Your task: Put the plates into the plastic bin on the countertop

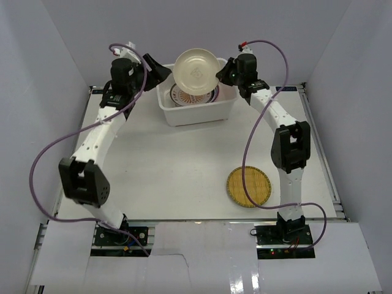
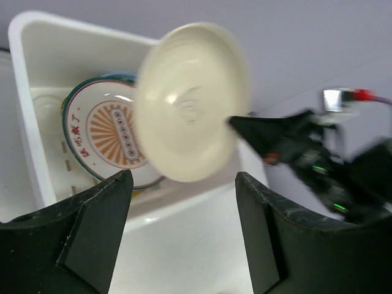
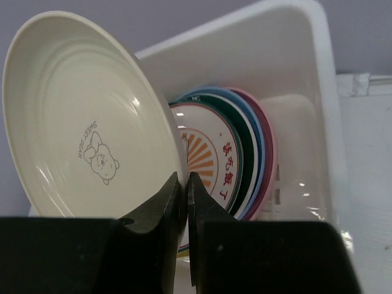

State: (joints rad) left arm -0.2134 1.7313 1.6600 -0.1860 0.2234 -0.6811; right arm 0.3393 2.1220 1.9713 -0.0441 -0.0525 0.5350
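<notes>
Right wrist: glossy cream plate (image 3: 79, 122), bear-printed.

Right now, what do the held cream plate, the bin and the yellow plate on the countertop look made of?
Cream plate: probably melamine or similar hard plastic, glossy; soft highlights, printed bear, moulded rings.
Plastic bin: white moulded plastic, slight sheen; rounded corners, rolled rim.
Yellow plate: matte woven-look face; printed plastic or real weave, cannot tell.
</notes>
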